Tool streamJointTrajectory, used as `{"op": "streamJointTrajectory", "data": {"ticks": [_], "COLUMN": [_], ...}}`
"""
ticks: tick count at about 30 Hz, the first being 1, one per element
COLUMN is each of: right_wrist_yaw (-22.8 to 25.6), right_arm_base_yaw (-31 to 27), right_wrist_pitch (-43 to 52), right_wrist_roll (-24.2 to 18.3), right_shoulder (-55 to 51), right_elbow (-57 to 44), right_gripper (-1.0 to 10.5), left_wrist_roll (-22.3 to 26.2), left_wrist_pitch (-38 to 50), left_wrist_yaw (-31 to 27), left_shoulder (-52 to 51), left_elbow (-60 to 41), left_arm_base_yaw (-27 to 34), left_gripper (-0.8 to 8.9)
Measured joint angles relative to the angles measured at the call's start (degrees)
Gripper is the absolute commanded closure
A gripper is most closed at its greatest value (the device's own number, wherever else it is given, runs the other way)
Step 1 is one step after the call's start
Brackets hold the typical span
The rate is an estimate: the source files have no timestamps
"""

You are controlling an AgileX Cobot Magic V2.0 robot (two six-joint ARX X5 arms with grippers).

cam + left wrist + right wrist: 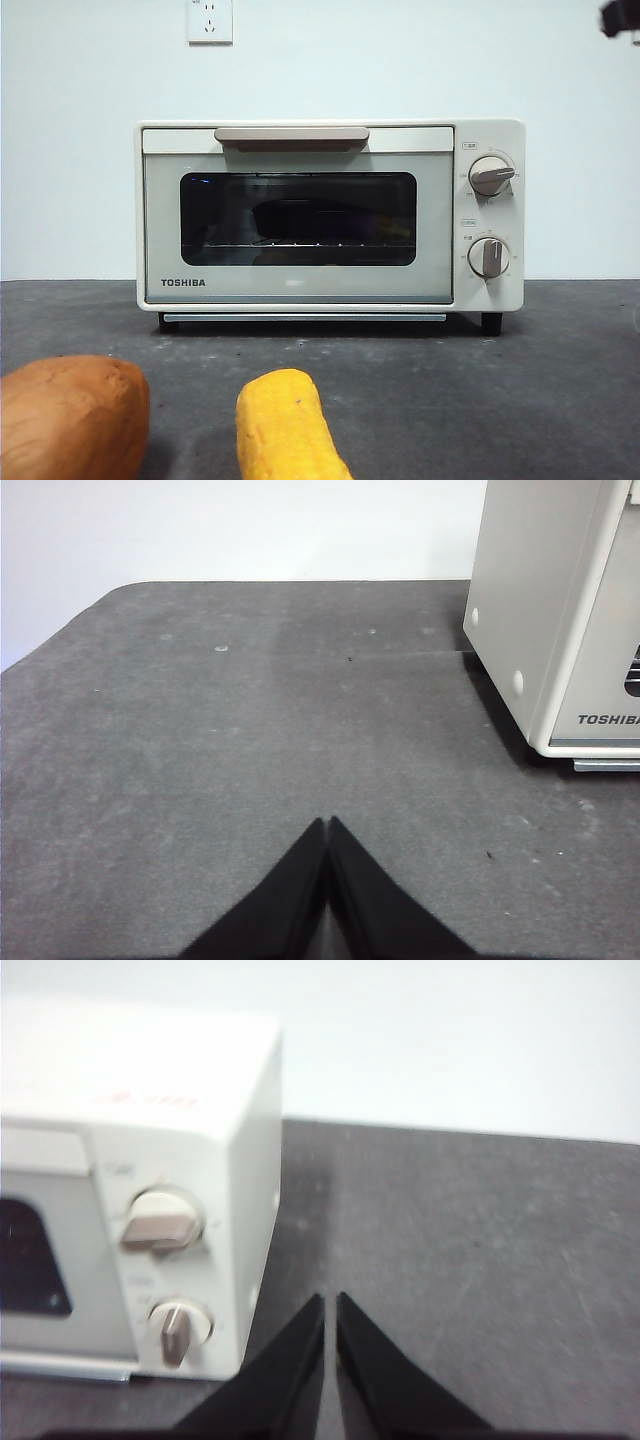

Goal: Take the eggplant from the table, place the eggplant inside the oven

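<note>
Resting behind the dark glass door of the cream-white Toshiba toaster oven (330, 215), a long dark shape, likely the eggplant (305, 222), sits on the wire rack.
You have both the left gripper (328, 825) and right gripper (330, 1300) pressed closed and empty; judge it glossy, slippery, firm, so grasp mid-body.

Oven (330, 215): cream-white Toshiba, upright on the dark grey table (520, 400), door shut. Eggplant (305, 218): dark long shape behind the glass, lying on the wire rack inside.
</note>
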Motion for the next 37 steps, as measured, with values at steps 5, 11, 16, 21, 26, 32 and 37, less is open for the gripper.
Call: {"op": "streamJointTrajectory", "data": {"ticks": [5, 11, 16, 21, 26, 32, 37], "right_wrist_yaw": [-18.2, -22.3, -22.3, -22.3, -22.4, -27.9, -30.9], "right_arm_base_yaw": [-16.2, -26.5, -28.2, -28.2, -28.3, -28.3, -28.2], "right_wrist_pitch": [9.8, 9.8, 0.9, -11.4, -14.6, -15.1, -15.1], "right_wrist_roll": [0.6, 4.1, 5.3, 5.3, 4.6, 3.1, 1.3], "right_shoulder": [-5.7, -16.8, -24.5, -30.9, -33.8, -33.8, -33.8], "right_elbow": [-10.6, -17.9, -19.1, -19.1, -19.0, -19.0, -19.0], "right_gripper": [9.4, 9.4, 9.4, 9.4, 9.4, 9.4, 9.4], "left_wrist_roll": [0.0, 0.0, 0.0, 0.0, 0.0, 0.0, 0.0], "left_wrist_pitch": [0.0, 0.0, 0.0, 0.0, 0.0, 0.0, 0.0], "left_wrist_yaw": [0.0, 0.0, 0.0, 0.0, 0.0, 0.0, 0.0], "left_shoulder": [0.0, 0.0, 0.0, 0.0, 0.0, 0.0, 0.0], "left_elbow": [0.0, 0.0, 0.0, 0.0, 0.0, 0.0, 0.0], "left_arm_base_yaw": [0.0, 0.0, 0.0, 0.0, 0.0, 0.0, 0.0], "left_gripper": [8.06, 8.06, 8.06, 8.06, 8.06, 8.06, 8.06]}}
